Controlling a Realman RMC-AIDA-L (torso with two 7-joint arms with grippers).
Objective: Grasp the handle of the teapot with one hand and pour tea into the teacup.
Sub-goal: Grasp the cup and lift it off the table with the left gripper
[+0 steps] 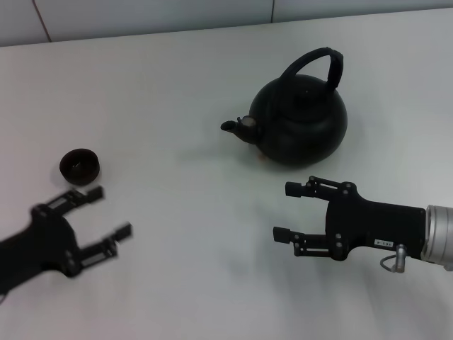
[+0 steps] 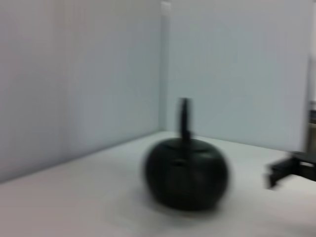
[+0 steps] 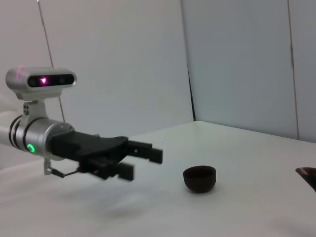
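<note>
You are at the approach step; nothing is grasped yet. The teapot (image 1: 301, 122) sits on the white bench (image 1: 177, 85) at one o'clock, its handle (image 1: 316, 65) arching upright. The teacup (image 1: 79, 166) sits at nine o'clock. Your right hand (image 1: 290, 210) hovers open just below the pot; your left hand (image 1: 107, 211) hovers open beside the cup. Next, lift the right hand to close around the handle.

1. The teapot (image 1: 303, 124) is matte black, its handle (image 1: 320, 62) black, with a metallic spout tip (image 1: 248, 123).
2. The teacup (image 1: 80, 166) is dark brown-black.
3. The surface (image 1: 184, 219) is plain white.
4. The left gripper (image 1: 106, 212) and right gripper (image 1: 287, 211) are black; the right wrist is silver.
</note>
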